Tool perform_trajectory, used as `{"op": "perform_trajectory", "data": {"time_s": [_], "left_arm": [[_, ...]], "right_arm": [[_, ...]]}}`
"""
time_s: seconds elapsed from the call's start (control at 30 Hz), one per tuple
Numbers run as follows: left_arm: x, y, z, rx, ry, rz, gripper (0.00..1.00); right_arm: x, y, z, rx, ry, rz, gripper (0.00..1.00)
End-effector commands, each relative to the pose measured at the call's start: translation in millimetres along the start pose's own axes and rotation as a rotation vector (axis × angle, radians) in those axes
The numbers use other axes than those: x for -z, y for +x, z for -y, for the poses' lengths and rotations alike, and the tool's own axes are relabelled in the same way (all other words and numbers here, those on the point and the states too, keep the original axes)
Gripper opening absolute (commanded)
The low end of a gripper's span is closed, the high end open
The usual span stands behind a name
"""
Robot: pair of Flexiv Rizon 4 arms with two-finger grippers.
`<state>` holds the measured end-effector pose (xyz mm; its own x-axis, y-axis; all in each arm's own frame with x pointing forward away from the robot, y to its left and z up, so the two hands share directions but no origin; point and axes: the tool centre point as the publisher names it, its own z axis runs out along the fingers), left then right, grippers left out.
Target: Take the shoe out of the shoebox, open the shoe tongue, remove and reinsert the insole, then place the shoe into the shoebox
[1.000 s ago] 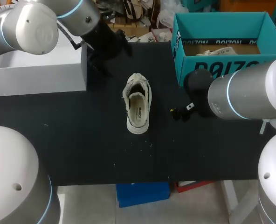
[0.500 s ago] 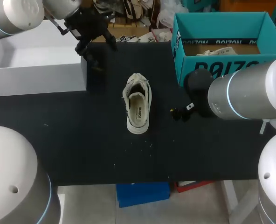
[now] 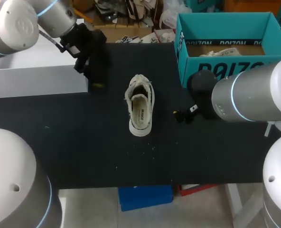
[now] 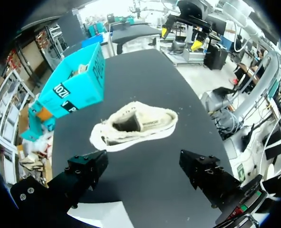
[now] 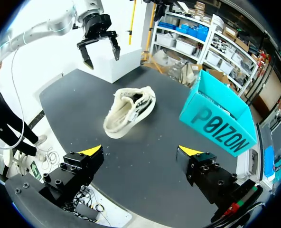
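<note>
A white low-top shoe [image 3: 140, 108] lies upright in the middle of the black table, its opening facing up and its insole showing. The teal shoebox [image 3: 181, 47] stands open at the back right; another pale shoe [image 3: 226, 52] lies inside. My left gripper [image 3: 95, 80] hangs open over the table left of the shoe, near the white box. In its own view the shoe [image 4: 135, 127] lies ahead of the open left gripper [image 4: 145, 166]. My right gripper [image 3: 184, 113] is open just right of the shoe. The right wrist view shows the shoe [image 5: 128, 111] ahead of the open right gripper [image 5: 140, 152].
A white box [image 3: 36, 78] stands at the table's back left, close to my left gripper. The shoebox [image 5: 221, 118] sits ahead of the right gripper and to one side. Bare black tabletop [image 3: 93, 152] lies in front of the shoe.
My left arm has drawn back to the left and turned its wrist, ending nearer the white box. The shoe and my right arm have stayed put.
</note>
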<state>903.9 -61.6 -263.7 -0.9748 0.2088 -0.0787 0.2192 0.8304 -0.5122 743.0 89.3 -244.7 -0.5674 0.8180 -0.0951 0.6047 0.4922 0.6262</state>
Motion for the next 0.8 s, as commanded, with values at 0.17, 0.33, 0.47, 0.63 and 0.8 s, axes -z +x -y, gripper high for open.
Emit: {"op": "perform_trajectory", "data": {"time_s": [0.17, 0.33, 0.47, 0.63, 0.8], "left_arm": [[3, 55.2, -15, 0.069, 0.013, 0.164, 1.0], [-2, 77.9, -23, 0.123, 0.017, 0.162, 1.0], [-4, 92.1, -32, 0.161, 0.003, 0.169, 1.0], [-2, 98.2, -38, 0.175, -0.004, 0.171, 1.0], [-2, 98.2, -38, 0.175, -0.004, 0.171, 1.0]], "right_arm": [[-1, 1.5, -0.3, -0.001, 0.001, 0.003, 1.0], [-1, 1.5, -0.3, -0.001, 0.001, 0.003, 1.0], [-1, 1.5, -0.3, -0.001, 0.001, 0.003, 1.0], [-1, 1.5, -0.3, -0.001, 0.001, 0.003, 1.0], [1, 5.0, -10.9, 0.122, 0.071, -0.012, 1.0]]}}
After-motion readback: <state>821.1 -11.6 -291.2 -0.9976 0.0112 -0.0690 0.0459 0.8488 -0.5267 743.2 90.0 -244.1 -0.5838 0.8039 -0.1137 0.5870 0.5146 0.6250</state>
